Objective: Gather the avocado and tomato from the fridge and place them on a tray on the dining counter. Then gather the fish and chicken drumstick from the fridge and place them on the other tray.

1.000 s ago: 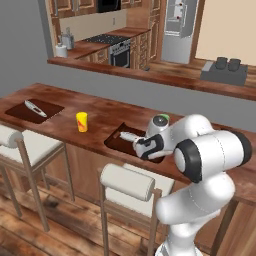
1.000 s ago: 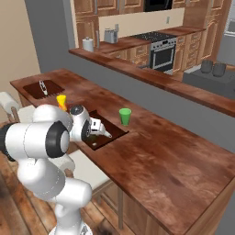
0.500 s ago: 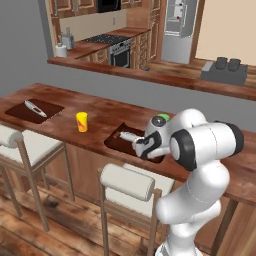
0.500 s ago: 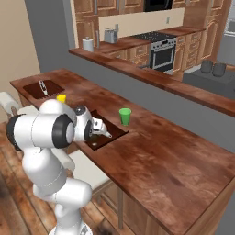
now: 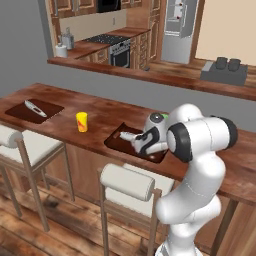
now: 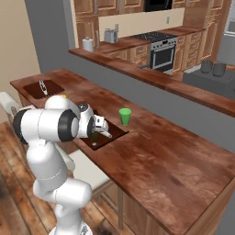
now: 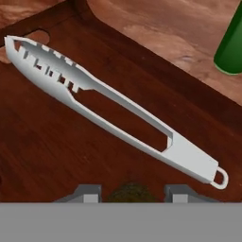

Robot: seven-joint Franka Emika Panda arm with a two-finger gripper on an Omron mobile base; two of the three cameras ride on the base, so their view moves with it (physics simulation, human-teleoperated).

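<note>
Your gripper [image 7: 130, 193] hangs low over the near tray [image 7: 42, 142] on the dining counter [image 6: 174, 160], its tips either side of a dark green lump, probably the avocado [image 7: 130, 192]; I can't tell whether they grip it. White tongs [image 7: 113, 108] lie just beyond. If it's delivered, next fetch the tomato from the distant fridge [image 5: 181, 30].

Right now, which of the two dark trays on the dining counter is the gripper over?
The tray in front of the robot, holding the white tongs; the gripper hangs over it. The other tray sits far off.
</note>
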